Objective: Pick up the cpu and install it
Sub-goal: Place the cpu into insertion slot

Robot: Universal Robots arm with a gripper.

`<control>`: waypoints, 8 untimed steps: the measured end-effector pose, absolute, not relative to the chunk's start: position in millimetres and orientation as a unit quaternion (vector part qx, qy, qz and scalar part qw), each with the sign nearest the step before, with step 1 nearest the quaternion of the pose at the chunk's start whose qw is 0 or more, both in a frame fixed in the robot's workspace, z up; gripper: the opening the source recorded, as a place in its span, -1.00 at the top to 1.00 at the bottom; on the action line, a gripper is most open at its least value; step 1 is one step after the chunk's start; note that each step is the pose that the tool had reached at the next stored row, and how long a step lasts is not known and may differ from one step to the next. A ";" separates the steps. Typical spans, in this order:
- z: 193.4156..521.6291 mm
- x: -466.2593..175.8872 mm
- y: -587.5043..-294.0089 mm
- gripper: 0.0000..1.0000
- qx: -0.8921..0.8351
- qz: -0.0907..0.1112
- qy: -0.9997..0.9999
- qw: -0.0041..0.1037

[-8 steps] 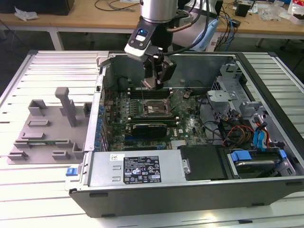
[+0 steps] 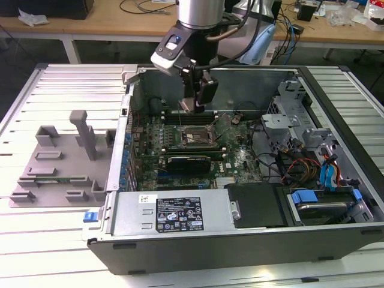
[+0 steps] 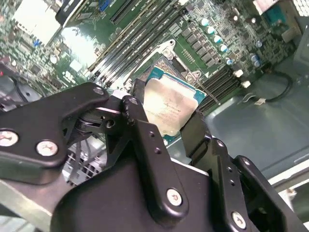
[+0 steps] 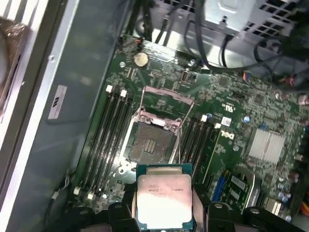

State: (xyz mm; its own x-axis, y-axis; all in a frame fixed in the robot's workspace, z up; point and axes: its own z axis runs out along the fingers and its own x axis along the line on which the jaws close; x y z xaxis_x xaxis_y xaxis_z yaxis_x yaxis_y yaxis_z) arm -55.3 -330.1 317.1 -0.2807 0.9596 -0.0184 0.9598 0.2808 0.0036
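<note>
We see the cpu (image 4: 164, 200) clamped between the two black fingers (image 3: 145, 130) of the gripper (image 2: 193, 107), which are closed on its opposite edges; its silver top plate faces the first wrist camera and it sits flat between the pads, not visibly tilted. It hangs in the air inside the open computer case (image 2: 240, 243), above the green motherboard (image 4: 251, 106) and touching nothing. The socket (image 4: 152, 145) lies below it, bare, its metal cover frame (image 4: 166, 101) swung up and out of the way, so we judge the chip picked up and not yet seated. To do this step well, we think the chip should stay level and square to the socket, with its edges parallel to the socket's walls. We cannot make out the corner marks or notches clearly enough to say whether the orientation is right, so we would check that first. The grip is on the rim alone, so we would move gently, since a jolt could twist the chip between the pads. Rows of memory slots (image 4: 113, 130) run along both sides of the socket, and in the exterior view a long black card (image 2: 189, 161) lies just beside it. The fingers are wider than the chip, so we would mind their clearance from the raised frame and the slot latches.
</note>
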 end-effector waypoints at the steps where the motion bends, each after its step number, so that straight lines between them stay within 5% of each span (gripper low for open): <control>1: 317.1 -55.3 -330.2 -0.09 0.605 -0.004 0.796 0.008; 8: 316.9 -55.3 -330.2 -0.09 0.666 -0.005 0.746 0.008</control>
